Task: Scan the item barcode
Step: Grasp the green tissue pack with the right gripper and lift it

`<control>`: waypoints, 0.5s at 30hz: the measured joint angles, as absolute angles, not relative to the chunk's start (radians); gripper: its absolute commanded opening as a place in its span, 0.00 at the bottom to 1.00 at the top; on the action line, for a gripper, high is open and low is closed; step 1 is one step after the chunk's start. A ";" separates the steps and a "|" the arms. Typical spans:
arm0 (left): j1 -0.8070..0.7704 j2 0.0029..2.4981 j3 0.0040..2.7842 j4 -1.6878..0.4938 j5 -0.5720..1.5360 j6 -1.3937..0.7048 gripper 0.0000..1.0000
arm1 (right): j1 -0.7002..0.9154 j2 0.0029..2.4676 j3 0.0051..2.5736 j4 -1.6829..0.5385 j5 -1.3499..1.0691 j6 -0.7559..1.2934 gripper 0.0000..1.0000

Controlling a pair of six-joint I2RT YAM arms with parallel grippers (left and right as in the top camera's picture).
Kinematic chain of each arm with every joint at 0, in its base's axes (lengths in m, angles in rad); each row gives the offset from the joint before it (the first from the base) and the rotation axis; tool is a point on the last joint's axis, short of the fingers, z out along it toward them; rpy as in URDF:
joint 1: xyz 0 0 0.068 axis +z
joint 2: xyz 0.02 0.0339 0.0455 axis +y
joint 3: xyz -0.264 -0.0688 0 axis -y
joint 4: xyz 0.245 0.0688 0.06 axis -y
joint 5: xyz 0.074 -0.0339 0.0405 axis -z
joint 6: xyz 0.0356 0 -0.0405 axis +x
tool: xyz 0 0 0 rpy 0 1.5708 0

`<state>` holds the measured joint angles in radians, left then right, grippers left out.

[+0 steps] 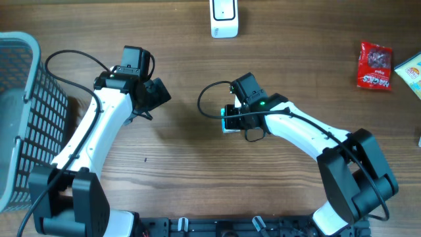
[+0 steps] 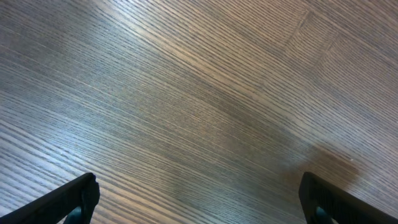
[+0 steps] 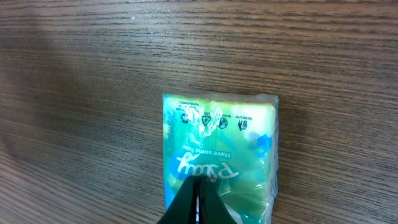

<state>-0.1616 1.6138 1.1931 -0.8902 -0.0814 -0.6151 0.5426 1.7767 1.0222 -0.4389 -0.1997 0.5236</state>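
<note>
The item is a green and teal tissue pack (image 3: 217, 134) lying flat on the wooden table, its printed side up. My right gripper (image 3: 199, 183) rests on top of it with both fingers pressed together, pinching the plastic wrapper near the pack's middle. From overhead only a teal edge of the pack (image 1: 225, 121) shows beneath the right gripper (image 1: 231, 118). A white barcode scanner (image 1: 224, 18) stands at the far edge of the table. My left gripper (image 1: 156, 94) hovers to the left of the pack; its wrist view shows the left gripper (image 2: 199, 193) open wide over bare wood.
A grey mesh basket (image 1: 26, 99) fills the left side. A red snack packet (image 1: 375, 64) and another light-coloured packet (image 1: 411, 71) lie at the far right. A black cable (image 1: 209, 99) loops beside the right wrist.
</note>
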 measured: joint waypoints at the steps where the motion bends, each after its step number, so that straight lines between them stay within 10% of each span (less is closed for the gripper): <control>1: -0.162 1.614 1.193 -0.890 -0.081 -0.615 1.00 | 0.541 1.777 1.022 -0.447 -0.197 0.524 0.04; 11: -0.162 1.614 1.193 -0.890 -0.082 -0.615 1.00 | 0.435 1.777 1.087 -0.777 -0.079 0.510 0.05; 15: -0.162 1.614 1.193 -0.889 -0.082 -0.615 1.00 | 0.430 1.777 1.211 -0.927 -0.036 0.456 0.47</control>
<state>-0.1616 1.6138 1.1931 -0.8894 -0.0818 -0.6151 0.4301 1.7771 1.2106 -0.9272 -0.0364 0.4557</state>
